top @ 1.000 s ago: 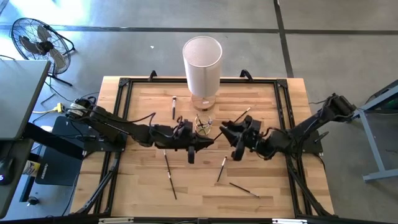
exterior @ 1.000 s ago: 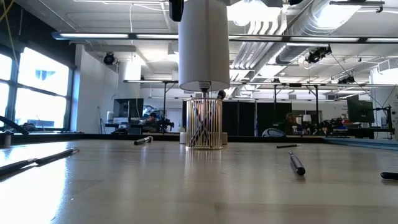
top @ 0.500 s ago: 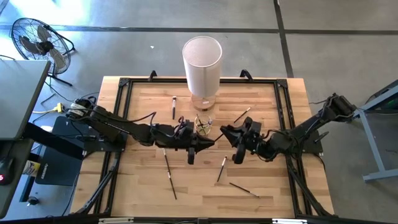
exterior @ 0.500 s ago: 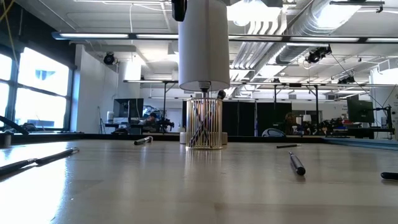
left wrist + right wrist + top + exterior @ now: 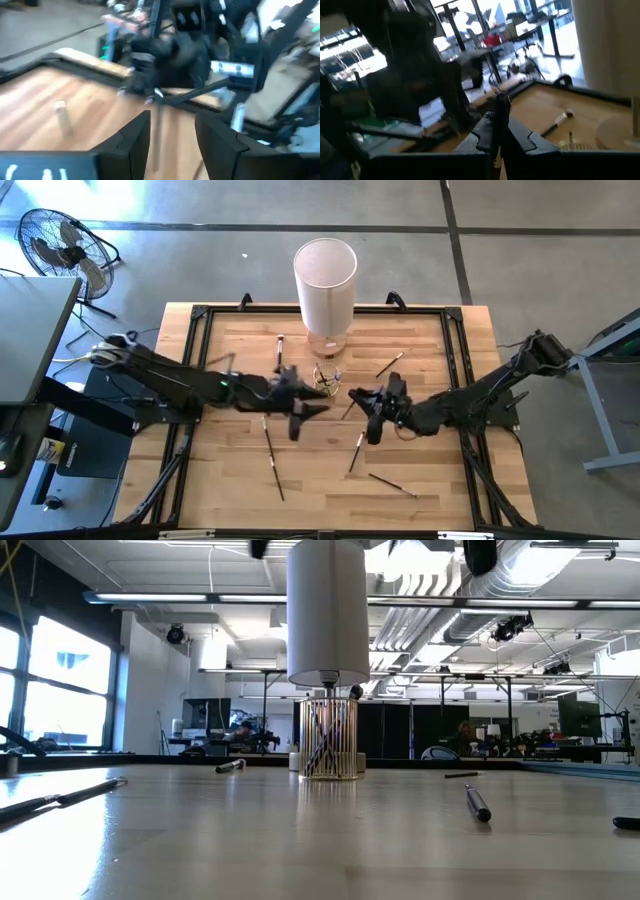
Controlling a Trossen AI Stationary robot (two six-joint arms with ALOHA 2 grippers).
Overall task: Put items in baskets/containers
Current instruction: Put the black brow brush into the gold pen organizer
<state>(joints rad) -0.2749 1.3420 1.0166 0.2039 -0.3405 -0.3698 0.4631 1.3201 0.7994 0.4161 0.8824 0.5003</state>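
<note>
Since the earlier high views, the left gripper [image 5: 312, 406] has moved only slightly and is still just to the left of the glass cup [image 5: 326, 379]. The left gripper's fingers [image 5: 135, 140] stand apart with nothing between them.

The right gripper [image 5: 356, 395] has advanced toward the cup and now sits closer to its right side than before. A makeup brush [image 5: 498, 120] is pinched between its closed fingers.

In the low view, dark arm parts [image 5: 480, 554] now appear at the upper edge, right of the white cylinder [image 5: 327, 610].
</note>
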